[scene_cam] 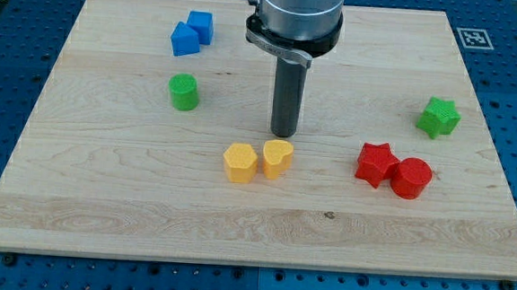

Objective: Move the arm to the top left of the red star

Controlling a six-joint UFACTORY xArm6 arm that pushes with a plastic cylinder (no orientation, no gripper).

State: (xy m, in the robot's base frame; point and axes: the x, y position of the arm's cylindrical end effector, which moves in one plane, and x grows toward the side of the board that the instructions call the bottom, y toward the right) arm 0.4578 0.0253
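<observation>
Single camera view of the wooden table (147,210), which rests on a blue perforated base (14,22). The arm ends in a straight dark rod and carries no fingers, so there is no open or closed state to report; my tip (283,134) stands on the table near the centre of the frame, just above the yellow heart (277,158) and up and to the right of the yellow hexagon (239,162), apparently clear of both. The task's object, the red star (375,163), lies at the right of centre, touching or nearly touching the red cylinder (411,178) on its right. The tip is well to the left of the star and only slightly higher in the frame, so the goal position, up and to the left of the star, is judged not yet reached; a move rightward across bare table should suffice, stopping short of the star. Other blocks lie apart from this path: a green cylinder (183,92) at left, two blue blocks (192,33) touching at upper left, their shapes unclear, and a green star (438,117) at right. No brand or legible writing shows; the only marking is a black-and-white fiducial tag (473,38) at the table's upper right corner.
</observation>
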